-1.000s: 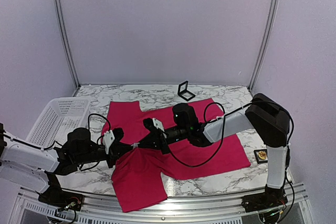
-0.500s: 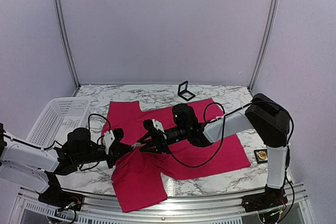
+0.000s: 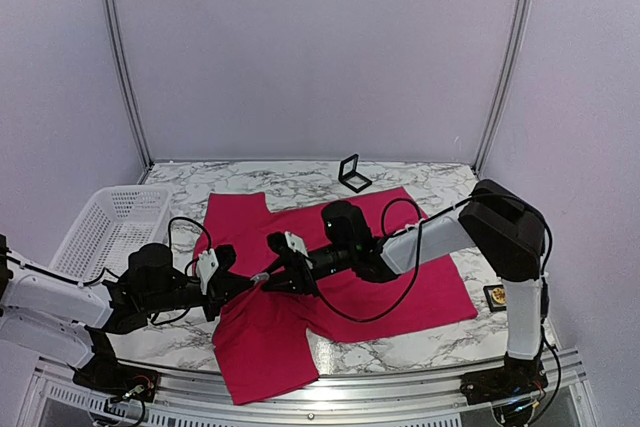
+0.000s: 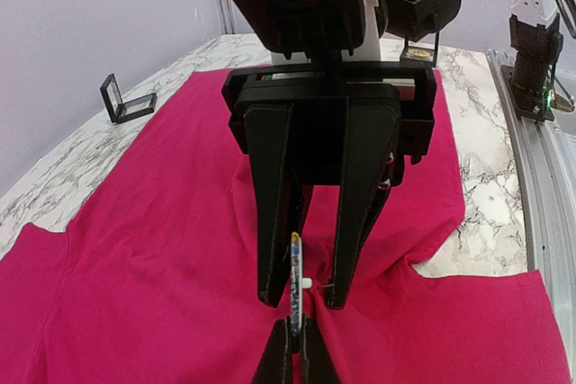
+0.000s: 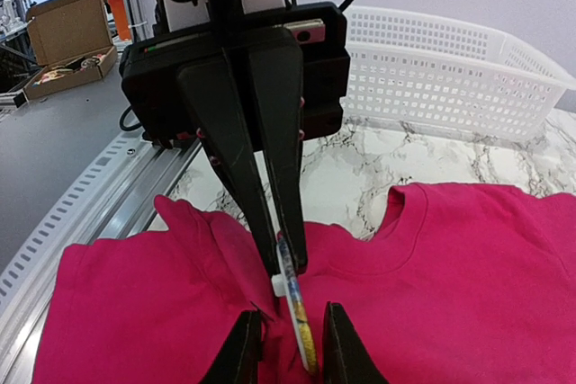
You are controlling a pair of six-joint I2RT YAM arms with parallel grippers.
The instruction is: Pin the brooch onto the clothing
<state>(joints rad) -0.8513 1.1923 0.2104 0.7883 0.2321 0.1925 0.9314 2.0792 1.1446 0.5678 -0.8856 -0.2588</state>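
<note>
T-shirt [image 3: 430,292], magenta-pink, lies flat-ish across the middle of the marble tabletop [image 3: 420,182], with one part hanging toward the near edge at 6 o'clock. Collar curve shows in the right wrist view, at 2 o'clock from the brooch.

Both arms reach in low and meet nose to nose over the shirt, at about 9 o'clock from its middle. Fabric there is pulled up into a small ridge with creases running out from it.

Left claw [image 5: 286,263]: pressed together, pinching the brooch [image 5: 297,312] by its left edge. Brooch is upright and seen edge-on, a thin disc with a yellowish rim and a small white piece on one face. Its lower edge sits right at the raised fabric; can't tell if a pin is through the cloth.

Right claw [image 4: 301,303]: spread, one finger on each side of the brooch, with gaps showing in the left wrist view. Can't tell if either finger touches it. Tips are down at the fabric ridge.

White plastic basket [image 3: 105,222] at 9 o'clock on the tabletop, just beside the shirt's sleeve. Small black frame [image 3: 351,174] at 12 o'clock near the back wall, off the shirt. Dark pad [image 3: 497,295] with something gold on it at 4 o'clock, beside the right arm's column.
</note>
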